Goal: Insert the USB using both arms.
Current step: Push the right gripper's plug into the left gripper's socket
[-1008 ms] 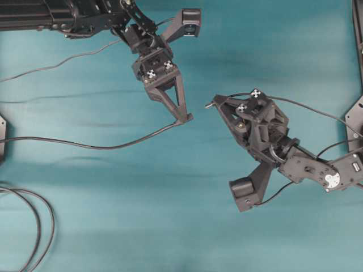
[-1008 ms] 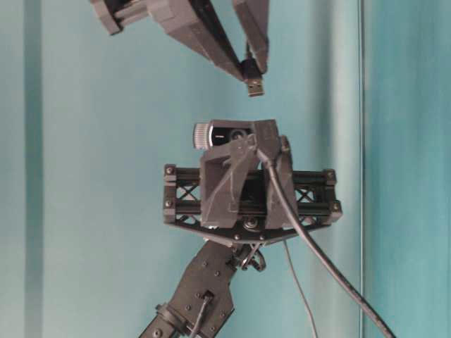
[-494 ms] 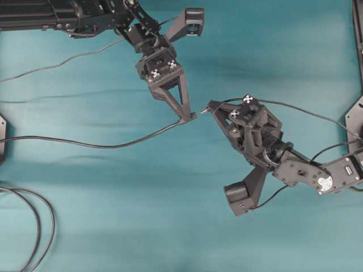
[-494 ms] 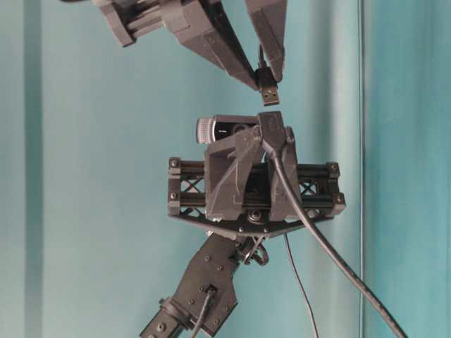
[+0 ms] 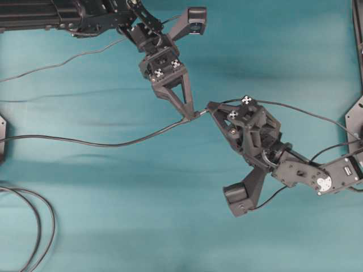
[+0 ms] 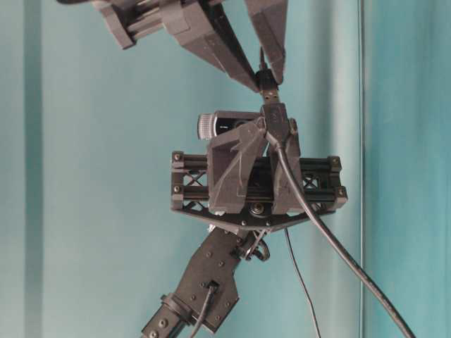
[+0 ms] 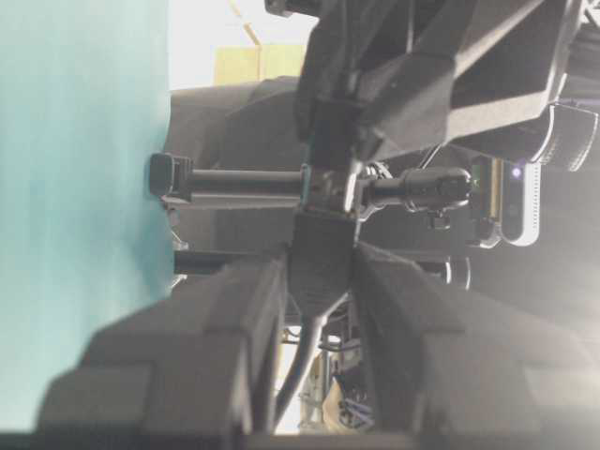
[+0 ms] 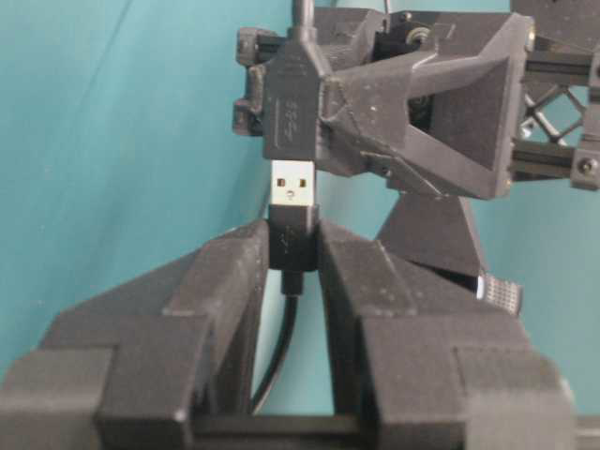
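One teal cloth (image 5: 113,226) covers whole table, looped cable (image 5: 31,226) bottom-left.

Even bright light, soft shadows, left wrist view blurred, window glare

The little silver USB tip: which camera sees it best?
The right wrist view: the USB fills the middle, its silver tip bare, nearly at the black socket end above. The table-level view shows only a bit of it between dark plugs, the overhead view a speck, and the left wrist view only blur.

USB (image 8: 292,192) tip meets socket (image 8: 289,108), L gripper (image 5: 190,116) opposite R gripper (image 5: 211,107).
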